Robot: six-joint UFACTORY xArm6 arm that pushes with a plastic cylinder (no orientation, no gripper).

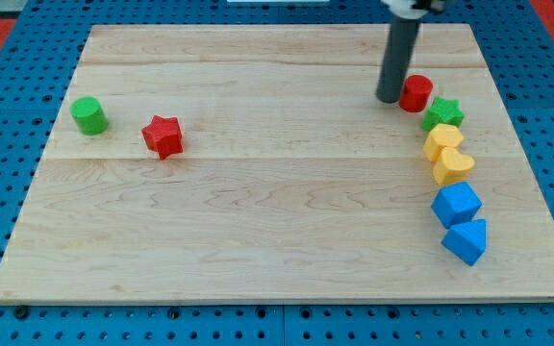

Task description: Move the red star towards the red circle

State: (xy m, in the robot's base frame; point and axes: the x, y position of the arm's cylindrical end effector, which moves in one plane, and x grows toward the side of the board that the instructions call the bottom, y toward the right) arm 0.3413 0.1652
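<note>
The red star [163,135] lies on the wooden board [258,221] at the view's left, to the right of a green circle [89,115]. The red circle [415,93] stands at the view's upper right. My tip [389,99] rests on the board just left of the red circle, very close to it or touching it, and far to the right of the red star.
Below the red circle a column of blocks runs down the right side: a green star [443,113], a yellow hexagon-like block [442,140], a yellow heart [452,165], a blue cube-like block [456,204] and a blue triangle-like block [466,241].
</note>
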